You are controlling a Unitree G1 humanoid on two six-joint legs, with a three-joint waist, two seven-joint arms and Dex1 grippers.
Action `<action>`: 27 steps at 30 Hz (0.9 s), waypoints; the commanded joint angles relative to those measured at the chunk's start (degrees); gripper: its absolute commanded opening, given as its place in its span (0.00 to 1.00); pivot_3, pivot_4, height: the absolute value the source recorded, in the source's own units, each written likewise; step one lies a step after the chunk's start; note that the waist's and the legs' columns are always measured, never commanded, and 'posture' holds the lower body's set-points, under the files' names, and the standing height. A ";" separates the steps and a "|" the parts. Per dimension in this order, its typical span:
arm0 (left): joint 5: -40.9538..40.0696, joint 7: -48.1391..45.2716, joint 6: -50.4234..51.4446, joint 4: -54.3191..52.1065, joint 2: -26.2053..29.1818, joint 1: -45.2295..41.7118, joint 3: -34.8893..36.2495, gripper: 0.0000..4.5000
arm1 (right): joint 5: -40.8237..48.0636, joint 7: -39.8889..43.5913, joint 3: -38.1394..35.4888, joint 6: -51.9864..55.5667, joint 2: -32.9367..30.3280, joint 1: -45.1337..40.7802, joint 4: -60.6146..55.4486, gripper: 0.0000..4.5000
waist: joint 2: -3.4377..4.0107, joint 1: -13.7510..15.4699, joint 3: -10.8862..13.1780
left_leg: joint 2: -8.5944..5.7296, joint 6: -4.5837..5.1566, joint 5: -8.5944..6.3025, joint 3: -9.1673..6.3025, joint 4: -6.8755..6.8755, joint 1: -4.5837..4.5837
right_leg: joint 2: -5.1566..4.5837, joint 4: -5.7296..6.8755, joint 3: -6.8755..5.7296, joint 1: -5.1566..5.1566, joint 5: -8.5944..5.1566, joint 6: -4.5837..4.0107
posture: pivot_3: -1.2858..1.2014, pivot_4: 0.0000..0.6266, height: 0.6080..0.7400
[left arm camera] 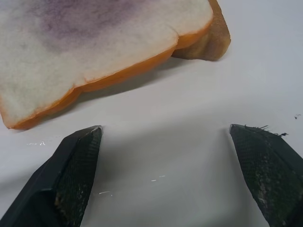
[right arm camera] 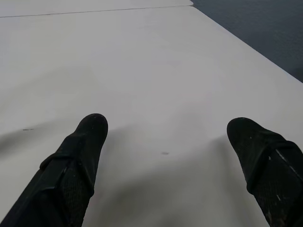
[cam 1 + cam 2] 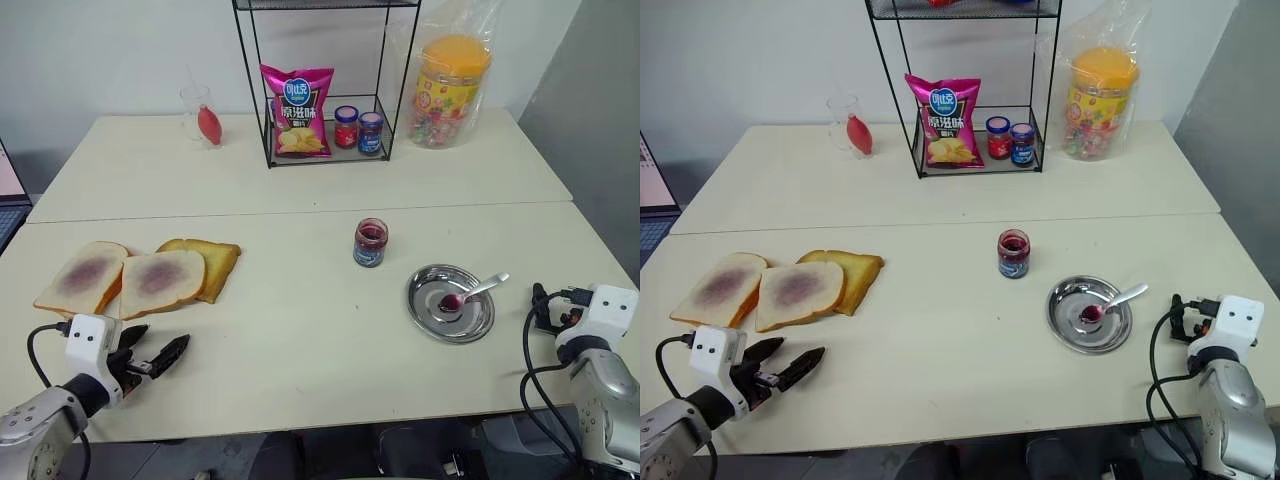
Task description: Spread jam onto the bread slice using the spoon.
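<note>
Both grippers' jaws gape wide and empty; spoon [image 3: 470, 293] rests in the dish [image 3: 425, 310].

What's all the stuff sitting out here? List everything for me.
table: one, cream.
bread: two, white with purple smears, front left, overlapping.
toast: one, golden, partly under the bread.
jam jar: one, blue label, centre.
plate: one, silver, front right.
spoon: one, silver, jam on bowl, in plate.
rack: one, black wire, back.
chips: one, pink bag, in rack.
small jars: two, blue lids, in rack.
candy tub: one, orange lid, back right.
glass: one, clear, something red inside, back left.
left hand: open.
right hand: open.
</note>
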 commanded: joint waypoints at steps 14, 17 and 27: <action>-14.29 4.44 13.01 -7.91 -5.30 2.77 5.00 1.00 | 0.17 0.93 -1.34 -0.10 -2.17 0.13 -3.86 0.99 | 0.00 -0.01 0.00 | 0.04 0.00 0.00 0.01 0.01 0.00 | -0.03 -0.01 0.06 0.01 0.02 0.03 | 0.52 0.24 1.00; -28.16 12.15 22.63 -8.29 -9.45 1.51 10.23 1.00 | 2.61 4.66 -0.22 2.23 -5.62 -1.84 -8.27 0.99 | 0.03 -0.01 0.02 | 0.03 0.00 0.00 -0.02 0.04 0.00 | -0.03 0.02 0.01 0.01 0.04 0.09 | 0.52 0.24 1.00; -51.70 31.42 25.98 0.19 -14.51 -9.11 14.68 1.00 | 44.82 28.16 8.33 29.89 -21.48 -14.99 -23.05 0.99 | -0.65 0.81 -0.17 | 0.01 0.01 0.01 -0.65 0.14 0.12 | 0.34 0.17 -0.56 0.10 0.00 -0.04 | 0.52 0.24 1.00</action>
